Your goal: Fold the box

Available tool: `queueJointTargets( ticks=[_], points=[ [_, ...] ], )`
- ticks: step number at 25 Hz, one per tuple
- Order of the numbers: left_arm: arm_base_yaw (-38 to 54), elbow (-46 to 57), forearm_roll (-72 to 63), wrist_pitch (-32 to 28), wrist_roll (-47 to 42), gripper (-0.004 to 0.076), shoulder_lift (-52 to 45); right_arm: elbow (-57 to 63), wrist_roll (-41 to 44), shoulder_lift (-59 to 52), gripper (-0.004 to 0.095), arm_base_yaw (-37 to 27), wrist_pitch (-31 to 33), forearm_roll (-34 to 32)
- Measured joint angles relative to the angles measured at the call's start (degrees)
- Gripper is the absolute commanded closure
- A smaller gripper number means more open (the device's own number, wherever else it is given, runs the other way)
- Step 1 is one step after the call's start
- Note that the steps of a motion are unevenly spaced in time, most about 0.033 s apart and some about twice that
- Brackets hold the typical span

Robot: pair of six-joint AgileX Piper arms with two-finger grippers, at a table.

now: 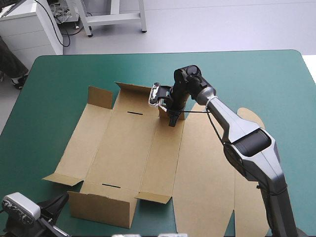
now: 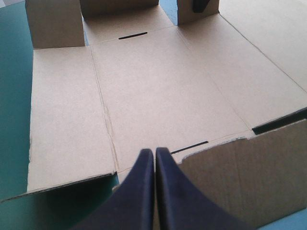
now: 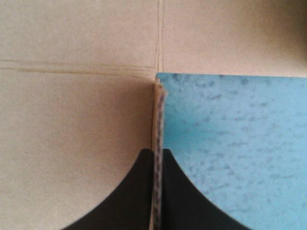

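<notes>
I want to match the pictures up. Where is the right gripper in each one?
High view: the right gripper is at the box's far edge, pinching a raised flap.
Left wrist view: only its black tip shows, behind that flap, across the box.
Right wrist view: the right gripper is shut on the flap's edge.
Shared landmark: the pinched flap.

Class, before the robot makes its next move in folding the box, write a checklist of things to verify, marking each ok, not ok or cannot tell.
1. Right hand clamped on a far flap of the box: ok, the board edge is held in it.
2. Left hand gripping board: not ok, shut with nothing seen in it.
3. Near wall raised: ok.
4. Left side panel raised: not ok, lies flat.
5. Lid panel flat: ok.
</notes>
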Motion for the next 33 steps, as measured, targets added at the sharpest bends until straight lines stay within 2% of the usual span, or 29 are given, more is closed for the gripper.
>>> queueJointTargets(
  ticks=[1,4,6,15,22,25,26,27,28,31,33],
  points=[
    [0.00,0.00,0.00,-0.39,0.00,0.0731,0.00,0.00,-0.20,0.00,0.0742,0.00,-0.06,-0.07],
    [0.00,0.00,0.00,-0.86,0.18,0.0731,0.00,0.00,-0.21,0.04,0.0475,0.00,-0.16,0.22],
    [0.00,0.00,0.00,-0.90,0.20,0.0731,0.00,-0.08,-0.21,0.04,0.0395,0.00,-0.16,0.26],
    [0.00,0.00,0.00,-0.90,0.20,0.0731,0.00,-3.93,7.67,-1.47,0.0379,0.00,-0.11,-1.49],
    [0.00,0.00,0.00,-0.90,0.24,0.0731,0.00,-5.05,15.63,-10.85,0.0379,-0.18,0.16,-6.92],
    [0.00,0.00,0.00,-0.90,0.24,0.0731,0.00,-5.05,23.59,-19.86,0.0449,-0.76,0.38,-8.42],
    [0.00,0.00,0.00,-0.90,0.24,0.0731,0.00,-5.05,25.21,-21.55,0.0553,-0.76,0.38,-8.42],
    [0.00,0.00,0.00,-0.90,0.24,0.0731,0.00,-5.05,29.75,-25.85,0.0607,-0.76,0.42,-8.91],
    [0.00,0.00,0.00,-0.90,0.24,0.0731,0.00,-5.05,31.99,-28.05,0.0750,-0.76,0.42,-8.91],
    [0.00,0.00,0.24,-0.90,0.24,0.0731,0.00,-3.28,37.13,-37.02,0.0929,-0.76,0.42,-9.09],
    [0.00,0.00,0.40,-0.90,0.24,0.0731,0.00,1.61,39.06,-44.96,0.0920,-0.76,0.42,-9.16]
  ],
)
